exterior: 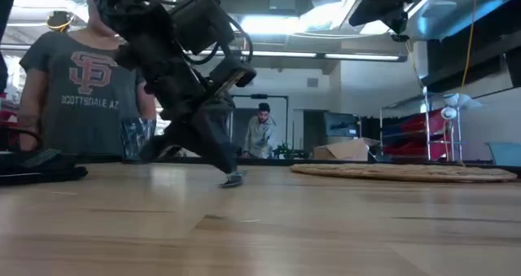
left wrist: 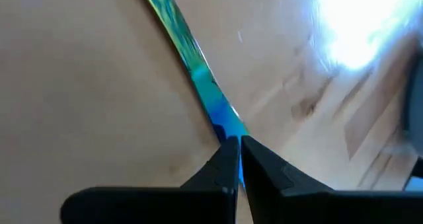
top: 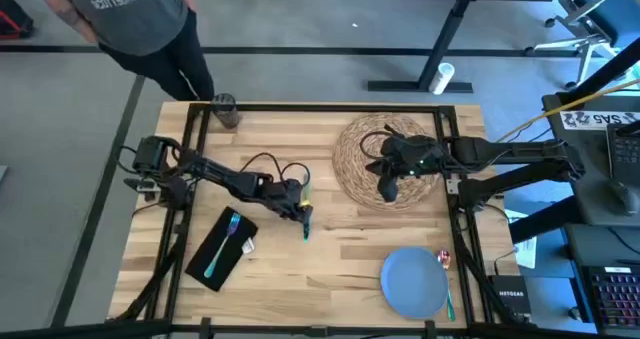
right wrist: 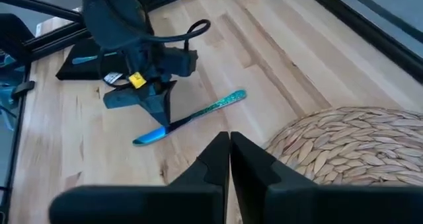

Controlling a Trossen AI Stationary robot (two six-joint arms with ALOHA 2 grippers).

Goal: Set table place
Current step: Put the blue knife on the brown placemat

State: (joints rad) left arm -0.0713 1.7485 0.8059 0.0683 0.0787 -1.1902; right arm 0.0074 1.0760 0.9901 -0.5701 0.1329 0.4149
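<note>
Left gripper [right wrist: 162, 121] pinching teal-green utensil [right wrist: 198, 115], seemingly knife, on table [top: 330, 249]; right gripper [top: 388, 192] pressed together above placemat [top: 355, 154]; plate [top: 413, 282] bare.

Counter [top: 340, 249]: light wood planks, smooth, faint sheen. Placemat [top: 360, 149]: coarse woven straw. Cutlery [right wrist: 198, 115]: glossy, iridescent teal.

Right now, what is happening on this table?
The left gripper is shut on a shiny teal piece of cutlery lying on the table, beside the straw placemat. The right gripper is shut and hovers over the placemat's edge. A blue plate and a black napkin with a fork wait nearer the front. A person stands behind.
</note>
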